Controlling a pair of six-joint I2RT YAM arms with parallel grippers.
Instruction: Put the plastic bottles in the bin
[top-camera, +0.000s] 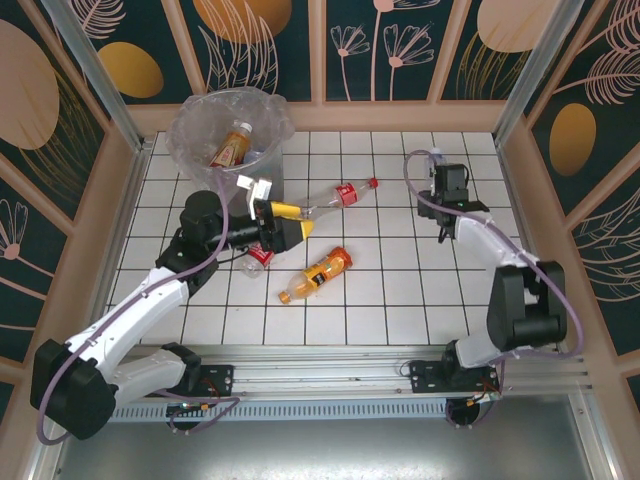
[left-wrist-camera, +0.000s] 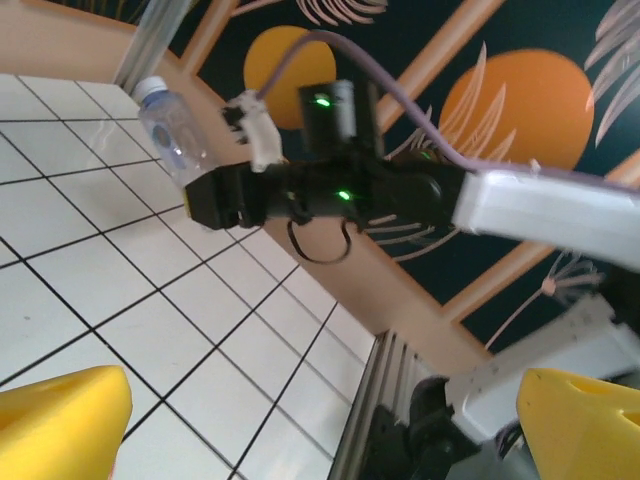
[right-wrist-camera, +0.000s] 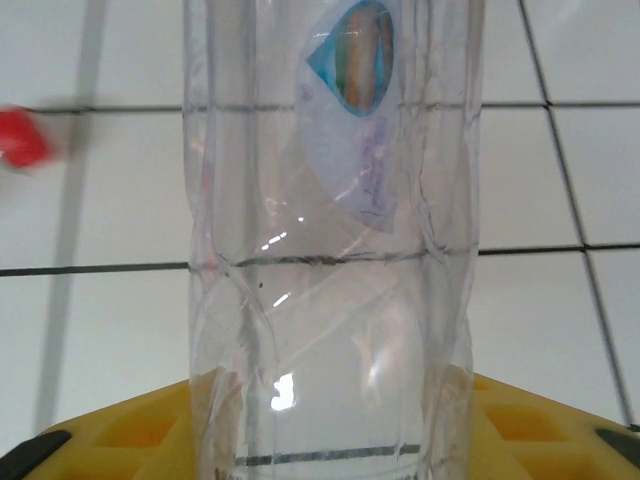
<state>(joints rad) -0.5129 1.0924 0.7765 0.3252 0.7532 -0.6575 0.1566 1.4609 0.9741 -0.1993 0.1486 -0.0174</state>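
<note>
A labelled bottle (top-camera: 232, 146) is seen in the bin (top-camera: 272, 160) at left, the left end effector (top-camera: 292, 223) spread apart beside a red-capped bottle (top-camera: 340, 195) and an orange bottle (top-camera: 318, 272) on the tabletop (top-camera: 400, 290). A clear bottle (right-wrist-camera: 330, 250) is clamped in the right end effector (top-camera: 438, 165).

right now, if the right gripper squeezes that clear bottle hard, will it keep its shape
Probably not: the clear bottle has thin, creased walls, so it will likely buckle. It looks empty, tiles showing through, so should be light. Its glossy skin may slip between the yellow fingers.
</note>
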